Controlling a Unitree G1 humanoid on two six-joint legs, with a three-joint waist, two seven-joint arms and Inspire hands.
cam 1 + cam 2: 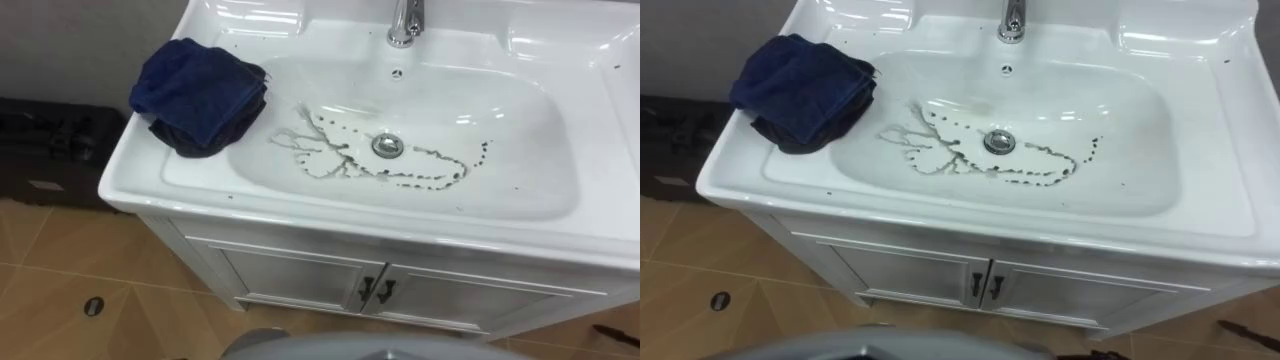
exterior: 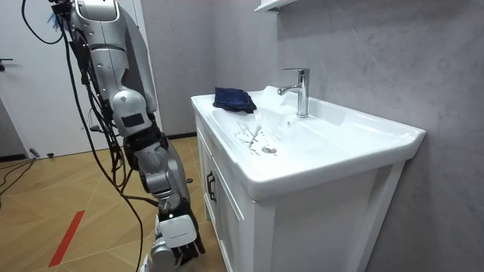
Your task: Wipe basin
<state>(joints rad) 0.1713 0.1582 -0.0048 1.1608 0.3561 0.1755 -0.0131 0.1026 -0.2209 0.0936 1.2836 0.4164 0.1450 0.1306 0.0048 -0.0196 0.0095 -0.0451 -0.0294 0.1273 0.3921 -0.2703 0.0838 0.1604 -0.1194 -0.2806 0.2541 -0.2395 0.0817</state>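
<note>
We see the white basin [image 1: 520, 150], a smooth glossy rectangular bowl with rounded corners. Thin dark streaks of grime [image 1: 335, 160] run left and right of the round metal drain [image 1: 387, 146] at its middle. A dark blue cloth [image 1: 198, 92], soft and loosely folded, lies on the left rim, its edge sagging over into the bowl. A chrome tap [image 1: 405, 22] stands on the far rim. Below the near rim are white cabinet doors [image 1: 300, 280] with dark handles [image 1: 376, 290]. We stand just before the cabinet; the right hand is open; how the left hand is set, we cannot tell
</note>
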